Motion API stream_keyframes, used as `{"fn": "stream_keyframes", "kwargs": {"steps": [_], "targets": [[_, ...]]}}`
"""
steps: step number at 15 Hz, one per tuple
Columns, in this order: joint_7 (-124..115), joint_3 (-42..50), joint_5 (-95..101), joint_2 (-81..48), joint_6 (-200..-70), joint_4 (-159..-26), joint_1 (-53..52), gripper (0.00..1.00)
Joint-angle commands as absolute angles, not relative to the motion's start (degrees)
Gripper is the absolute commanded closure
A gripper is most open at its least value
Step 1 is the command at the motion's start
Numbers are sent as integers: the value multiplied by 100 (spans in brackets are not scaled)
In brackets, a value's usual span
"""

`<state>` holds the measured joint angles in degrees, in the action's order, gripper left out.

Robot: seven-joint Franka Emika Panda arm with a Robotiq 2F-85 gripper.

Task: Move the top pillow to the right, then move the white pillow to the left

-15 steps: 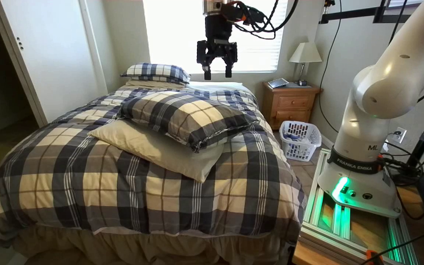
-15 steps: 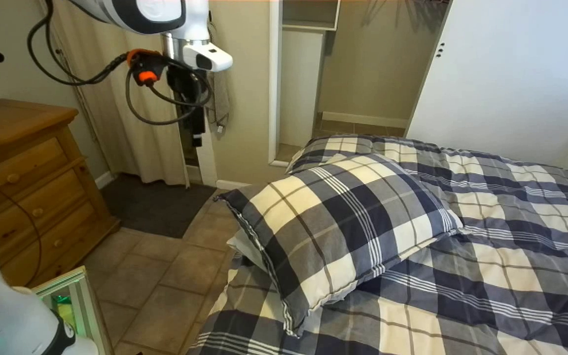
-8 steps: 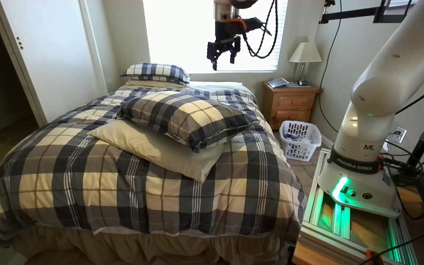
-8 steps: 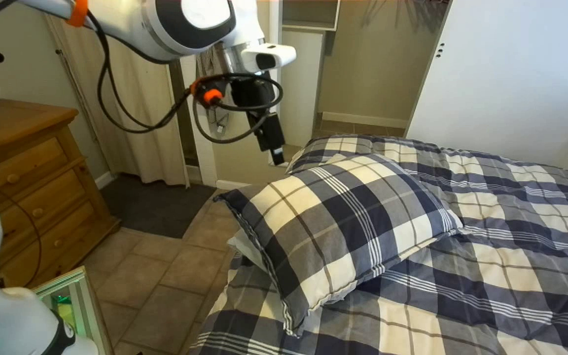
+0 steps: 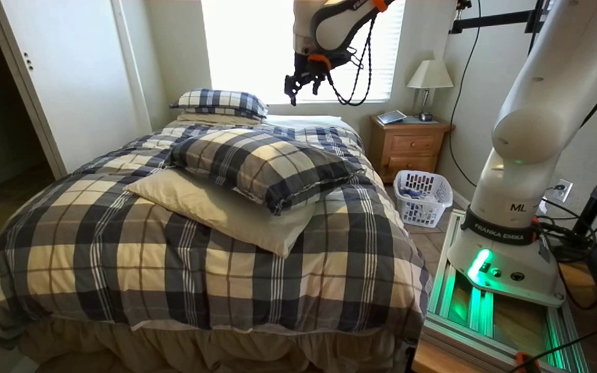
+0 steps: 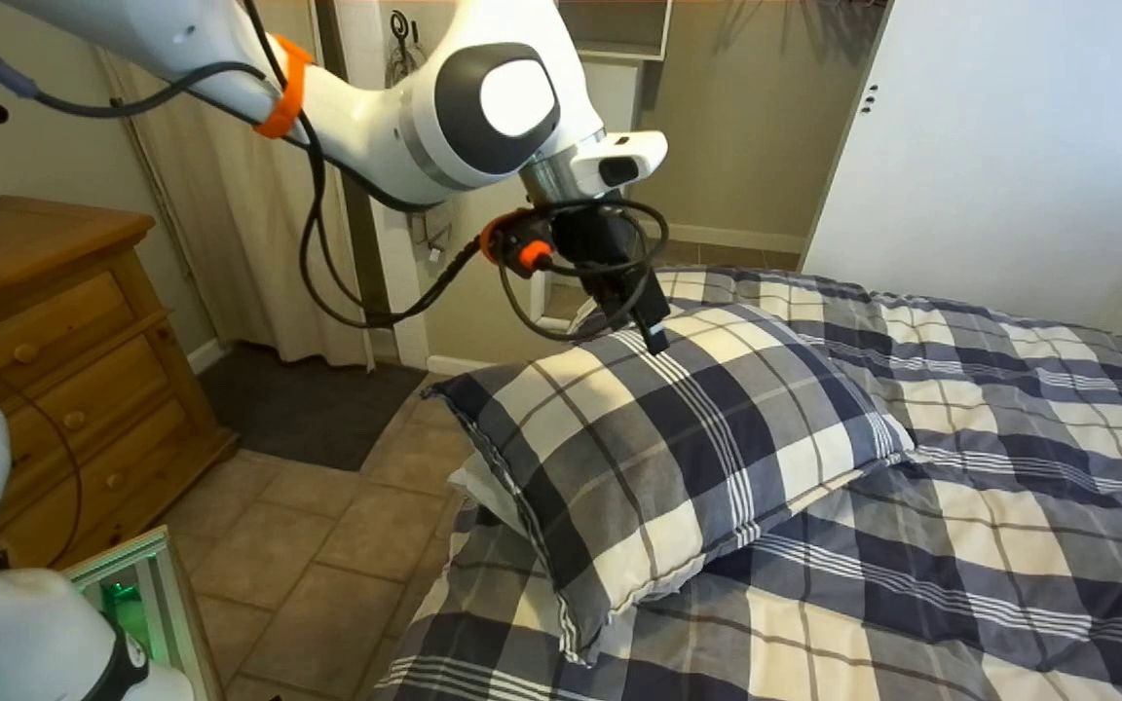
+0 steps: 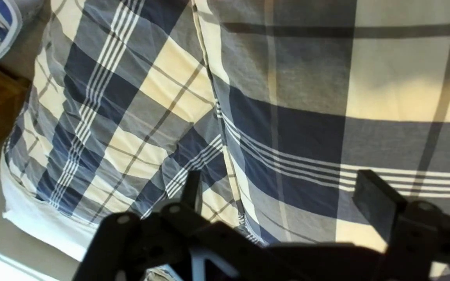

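The top pillow (image 5: 272,163), plump and plaid in navy, grey and white, lies across the white pillow (image 5: 210,204) on the bed. The top pillow also shows in an exterior view (image 6: 688,428) and fills the right of the wrist view (image 7: 303,117). The white pillow, plain cream, sticks out from under it; a large part shows in one exterior view (image 6: 488,487), and only a corner in the other. My gripper (image 5: 303,97) is open and empty, tilted, above the top pillow. In the wrist view its fingers (image 7: 277,191) are wide apart, with the pillow's edge seam between them.
The plaid bedspread (image 5: 138,269) matches the top pillow. Another plaid pillow (image 5: 221,99) lies at the bed's head. A white laundry basket (image 5: 423,199) and a wooden nightstand (image 5: 412,147) with a lamp (image 5: 429,75) stand beside the bed. A dresser (image 6: 84,360) stands farther off.
My arm has swung out over the bed, and the gripper has tilted and come over the top pillow. The pillows have not moved.
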<state>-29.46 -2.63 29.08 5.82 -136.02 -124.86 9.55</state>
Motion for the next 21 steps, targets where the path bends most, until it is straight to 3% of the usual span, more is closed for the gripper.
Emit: {"fn": "stream_keyframes", "kwargs": {"steps": [1,8,15,16,20,21], "targets": [[-2937,-77,2856,489,-13644,-12377,805,0],[-3000,16,2757,238,-13804,-12169,822,0],[-1719,400,1850,-930,-16319,-11651,811,0],[-1270,298,1221,-1103,-16528,-11585,825,0],[-36,-1723,-625,-1672,-16123,-11067,2198,0],[288,-1722,-1058,-1766,-15834,-10898,2165,0]]}}
